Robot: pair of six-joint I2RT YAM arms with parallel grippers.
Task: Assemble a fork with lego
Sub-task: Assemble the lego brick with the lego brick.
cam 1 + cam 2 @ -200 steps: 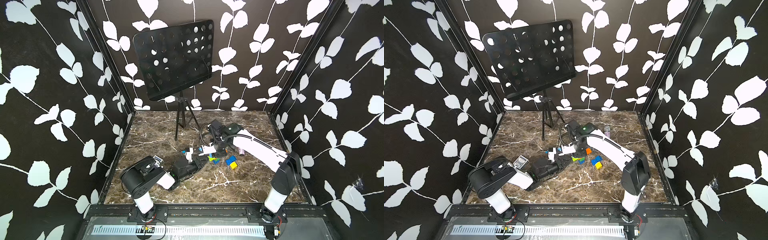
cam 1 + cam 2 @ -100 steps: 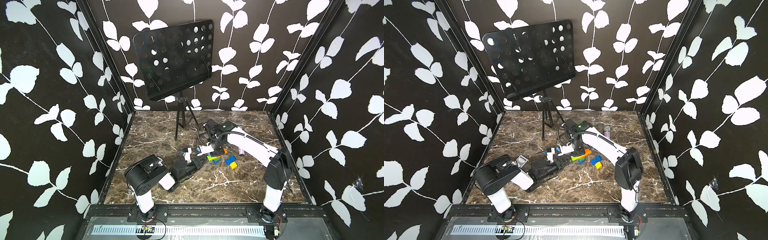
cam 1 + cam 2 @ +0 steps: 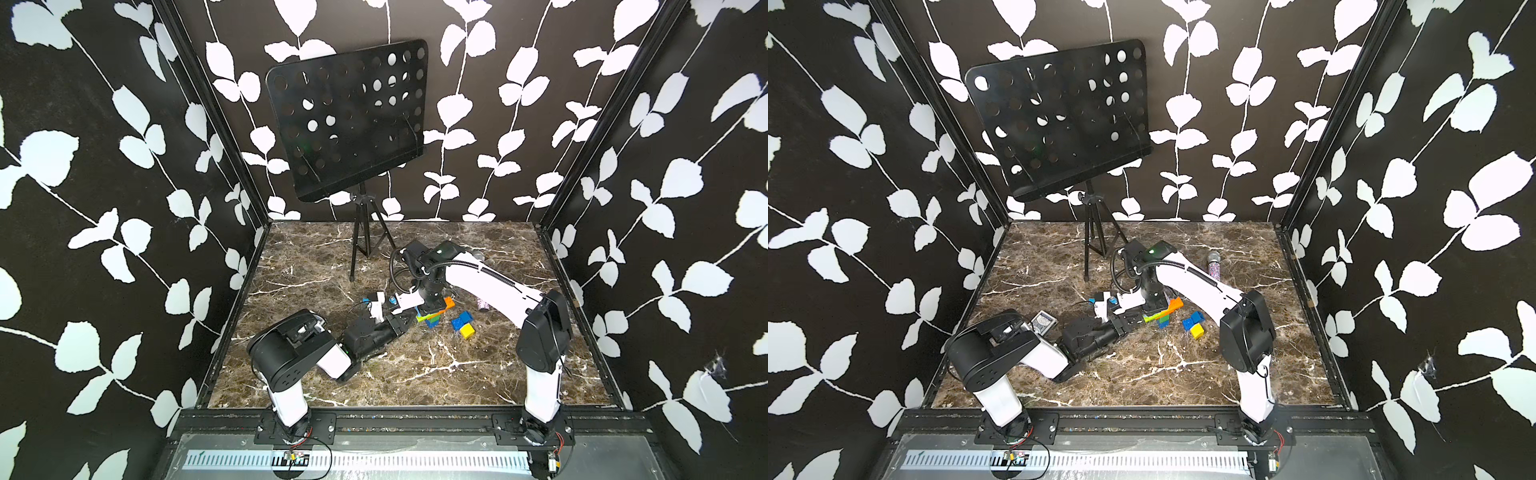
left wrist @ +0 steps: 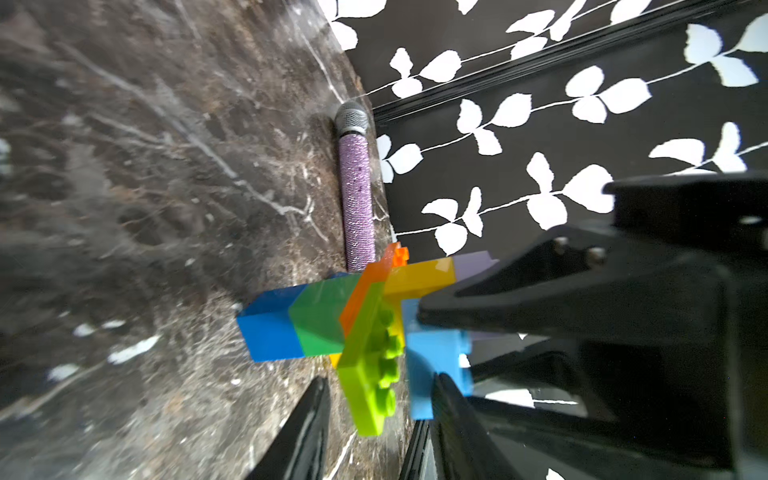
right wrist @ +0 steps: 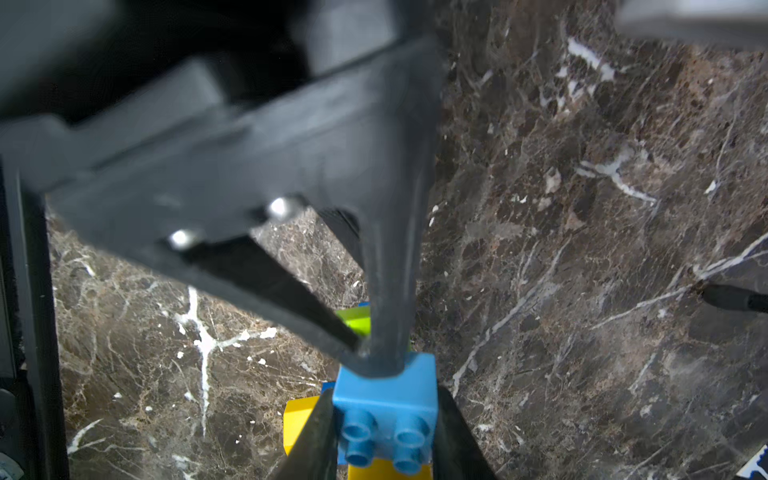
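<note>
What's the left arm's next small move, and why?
Probably move the left gripper forward, further onto the fork, to take hold of it: its jaws stand apart around the lime brick, gap visible, while the right gripper clamps the light blue brick, so the fork looks supported.

place: robot lab test booth | evidence: leaf-print walls [image 3: 104,187], marble surface [image 3: 436,374], rail-mounted arms [image 3: 540,340], music stand [image 3: 349,124]

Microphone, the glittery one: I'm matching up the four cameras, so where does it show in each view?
Top view: microphone mostly hidden; one end shows right of the fork.
Top view: microphone in full, behind and right of the fork.
Left wrist: microphone mid-frame, lying just past the fork.
Right wrist: not in it.
Shared landmark: the fork, seen in all four.
</note>
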